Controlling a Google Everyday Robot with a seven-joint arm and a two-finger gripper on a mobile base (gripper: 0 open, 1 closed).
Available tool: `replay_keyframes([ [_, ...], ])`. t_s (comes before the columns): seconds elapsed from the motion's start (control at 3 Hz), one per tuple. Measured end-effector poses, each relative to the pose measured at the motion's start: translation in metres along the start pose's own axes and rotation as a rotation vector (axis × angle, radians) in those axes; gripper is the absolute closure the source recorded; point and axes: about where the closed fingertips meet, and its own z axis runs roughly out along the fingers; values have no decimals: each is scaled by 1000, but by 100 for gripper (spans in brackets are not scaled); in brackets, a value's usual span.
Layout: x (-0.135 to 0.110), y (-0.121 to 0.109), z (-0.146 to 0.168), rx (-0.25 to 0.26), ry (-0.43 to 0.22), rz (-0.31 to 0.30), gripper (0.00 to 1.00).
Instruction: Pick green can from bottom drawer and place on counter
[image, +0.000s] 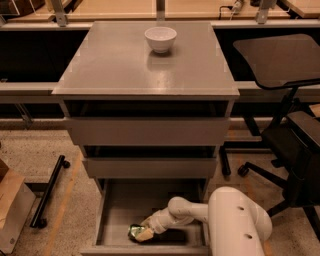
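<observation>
Small shiny dark-green metal can (134, 231): sits on the floor of the pulled-out grey bottom drawer (122, 202), front-left area, close to the front wall. Can't tell whether it's upright or tipped. The drawer is a shallow rectangular tray, lowest of three, open. White robot hand (145, 233) is down in the drawer, against the can's right side. Matte grey rectangular tabletop (115, 65) of the cabinet is flat and slightly glossy.

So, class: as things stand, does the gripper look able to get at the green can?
Probably yes: the bottom drawer stands open and the gripper is down inside it, right against the green can, with nothing between them.
</observation>
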Motion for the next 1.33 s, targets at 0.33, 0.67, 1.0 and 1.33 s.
replay_keyframes([
  [0.33,-8,5,-5,3,-8,-15,100],
  [0.67,-34,3,-27,-21,-55,-38,100],
  [1.0,-69,6,-62,-129,-165,-81,100],
  [1.33,-84,21,-92,-232,-218,-107,100],
])
